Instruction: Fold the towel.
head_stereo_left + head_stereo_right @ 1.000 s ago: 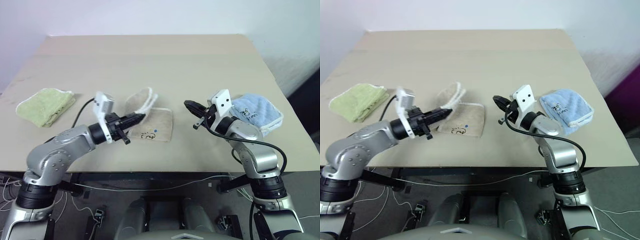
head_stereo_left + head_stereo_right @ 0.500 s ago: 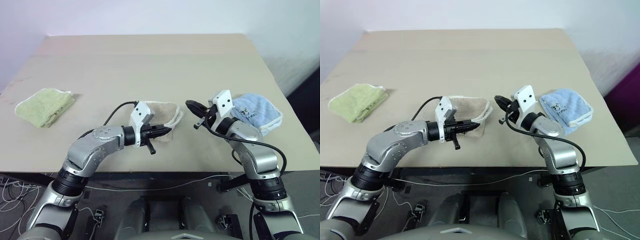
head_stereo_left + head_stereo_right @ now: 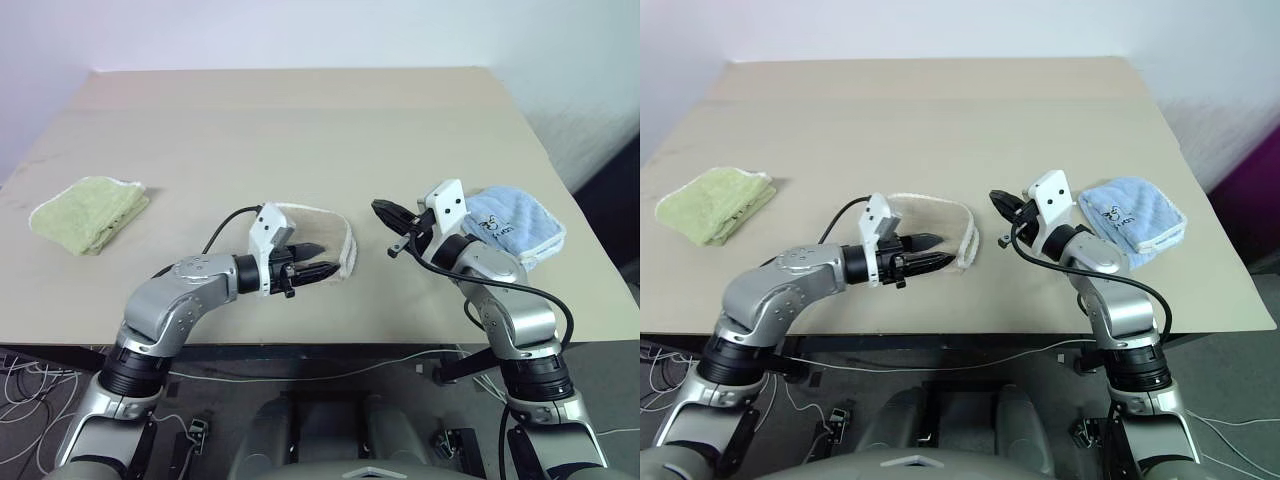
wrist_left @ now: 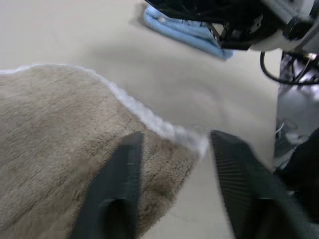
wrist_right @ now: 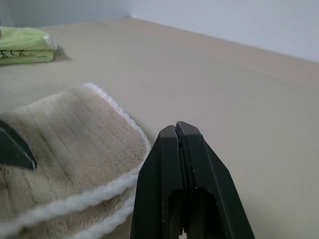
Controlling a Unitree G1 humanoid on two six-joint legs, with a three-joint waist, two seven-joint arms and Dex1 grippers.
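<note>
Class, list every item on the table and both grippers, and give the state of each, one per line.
beige towel: folded over, lying flat, not held.
green towel: folded, lying far to the robot's left.
blue towel: folded, lying behind the right arm.
left gripper: open, at the beige towel's near edge.
right gripper: shut, holding nothing, beside the beige towel.
</note>
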